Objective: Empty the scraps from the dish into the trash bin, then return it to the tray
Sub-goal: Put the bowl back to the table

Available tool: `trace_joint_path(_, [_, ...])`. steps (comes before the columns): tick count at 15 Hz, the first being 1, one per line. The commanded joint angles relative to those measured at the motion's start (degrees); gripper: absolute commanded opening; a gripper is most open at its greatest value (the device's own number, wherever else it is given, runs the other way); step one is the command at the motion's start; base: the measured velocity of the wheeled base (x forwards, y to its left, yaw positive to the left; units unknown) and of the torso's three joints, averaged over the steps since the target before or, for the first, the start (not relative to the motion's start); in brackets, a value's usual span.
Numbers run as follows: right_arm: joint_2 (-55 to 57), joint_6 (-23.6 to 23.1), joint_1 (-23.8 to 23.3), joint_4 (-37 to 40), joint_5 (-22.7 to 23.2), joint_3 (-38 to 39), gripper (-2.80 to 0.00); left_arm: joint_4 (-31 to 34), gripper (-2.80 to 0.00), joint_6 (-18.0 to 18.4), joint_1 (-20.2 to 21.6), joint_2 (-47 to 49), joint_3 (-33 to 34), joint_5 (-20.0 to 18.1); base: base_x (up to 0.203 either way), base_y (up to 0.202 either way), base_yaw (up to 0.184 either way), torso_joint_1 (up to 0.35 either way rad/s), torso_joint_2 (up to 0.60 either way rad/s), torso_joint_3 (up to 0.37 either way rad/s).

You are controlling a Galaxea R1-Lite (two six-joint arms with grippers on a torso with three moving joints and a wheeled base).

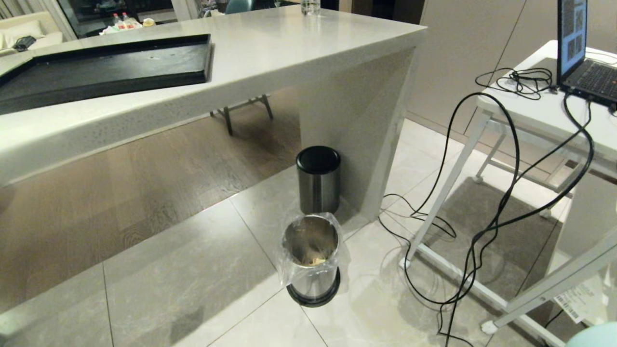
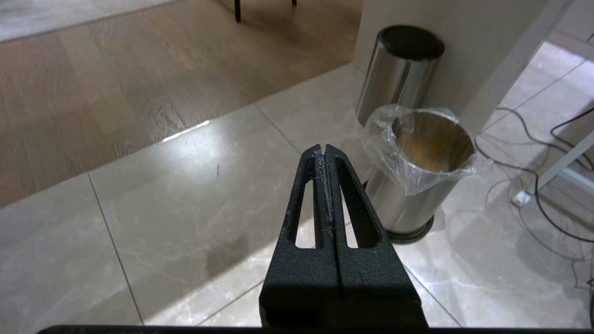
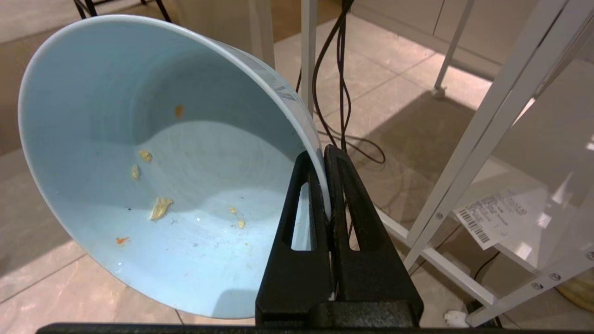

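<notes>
Your right gripper (image 3: 327,153) has its fingers clamped on the rim of the small round light-blue dish (image 3: 153,176), one finger inside the wall and one outside, so the bowl hangs tipped on its side. That tilt suits pouring: only a few stuck crumbs of pale yellow and orange scraps (image 3: 160,208) cling to the inside, so the emptying looks done. The small shiny steel trash bin (image 1: 312,260) with its clear bag liner stands on the tiled floor in front of a taller dark-lidded steel bin (image 1: 318,179), with pale bits at its bottom. Your left gripper (image 2: 323,150) hangs idle above the floor, fingers pressed together and empty, the bin just beyond it. The large flat black tray (image 1: 103,70) waits on the white counter (image 1: 308,43), bare where you can see it, so you likely lift the dish there next.
</notes>
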Motion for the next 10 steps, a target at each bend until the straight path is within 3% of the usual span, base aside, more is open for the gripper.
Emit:
trace_joint_path(1, [0.1,0.0,0.0,-0.1,0.0,0.0,-2.8,-0.1,-2.8,0.0,0.0,0.1,0.0,0.0,0.0,0.0,0.0,-0.006,0.0,0.198])
trace_joint_path(10, [0.1,0.1,0.0,-0.1,0.0,0.0,-2.8,-0.1,-2.8,0.0,0.1,0.1,0.0,0.0,0.0,0.0,0.0,0.002,0.0,0.031])
